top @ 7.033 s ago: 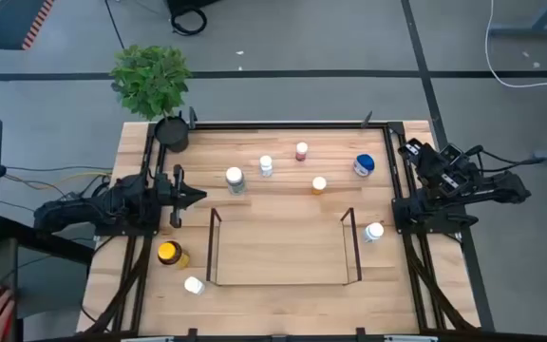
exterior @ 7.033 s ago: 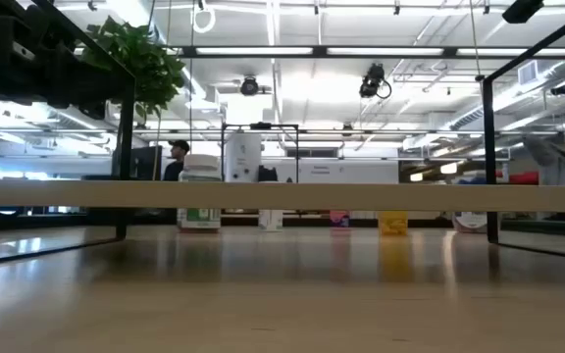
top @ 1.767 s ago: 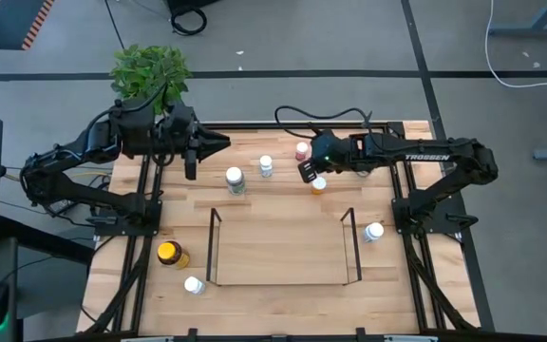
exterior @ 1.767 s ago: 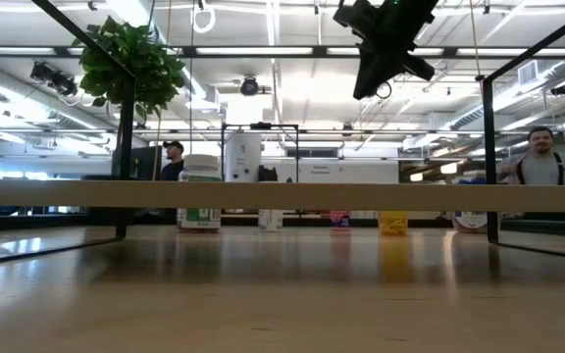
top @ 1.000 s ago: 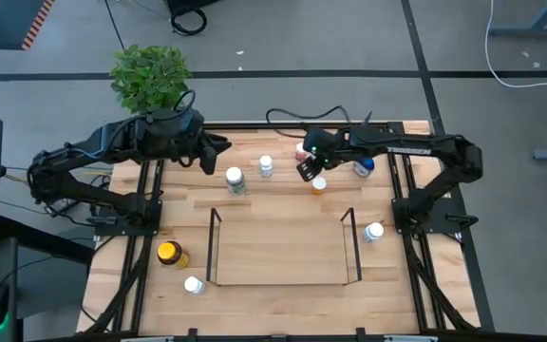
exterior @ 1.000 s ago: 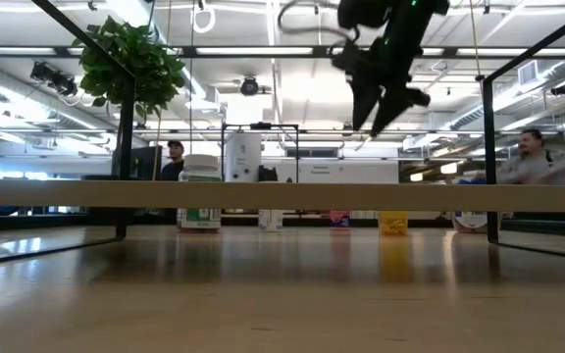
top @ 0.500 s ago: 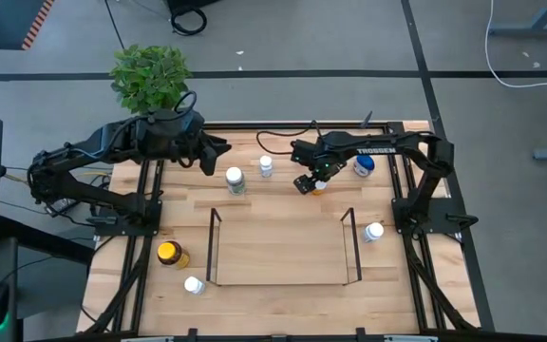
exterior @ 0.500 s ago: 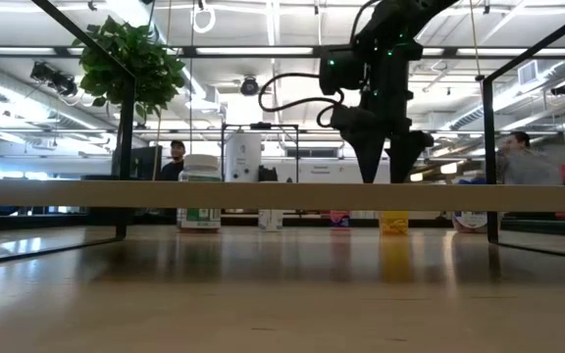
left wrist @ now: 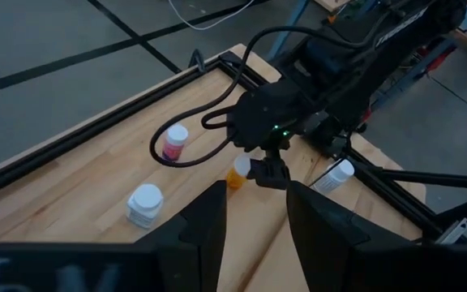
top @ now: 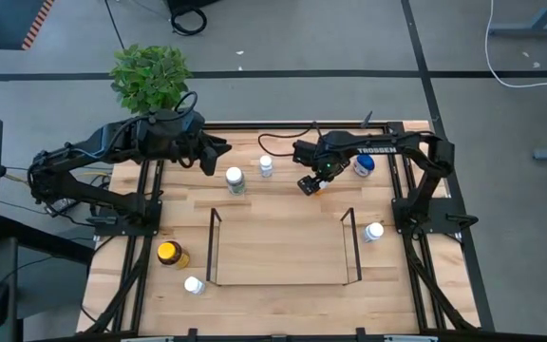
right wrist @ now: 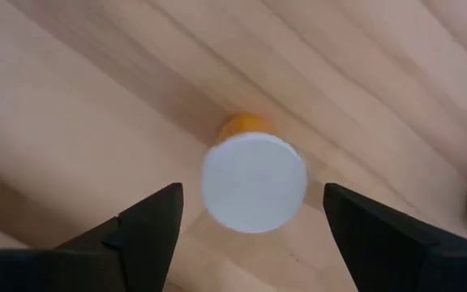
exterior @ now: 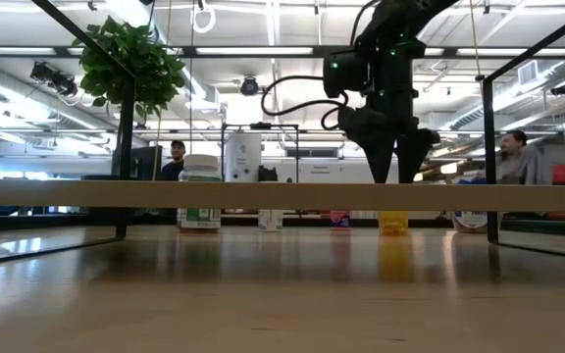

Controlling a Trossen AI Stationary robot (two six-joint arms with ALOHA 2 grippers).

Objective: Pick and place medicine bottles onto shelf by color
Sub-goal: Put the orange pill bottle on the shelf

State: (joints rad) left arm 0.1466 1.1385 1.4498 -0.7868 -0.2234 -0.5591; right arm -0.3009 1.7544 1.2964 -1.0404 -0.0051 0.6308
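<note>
Right arm: reaches in from the counter's right side, its right tool (top: 312,184) pointing straight down over the orange bottle (right wrist: 254,178), fingers spread wide either side of the white cap, not touching it.
Left arm: stretched along the far edge, left tool (top: 218,148) aimed at the counter's middle, fingers narrowly parted, holding nothing.
Orange bottle: upright, long axis vertical, behind the shelf (top: 283,247).
Open room: bare wood around it; pink-bodied bottle (left wrist: 173,141) well apart.

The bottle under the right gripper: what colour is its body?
Orange, under a white cap; low view shows it best.
</note>
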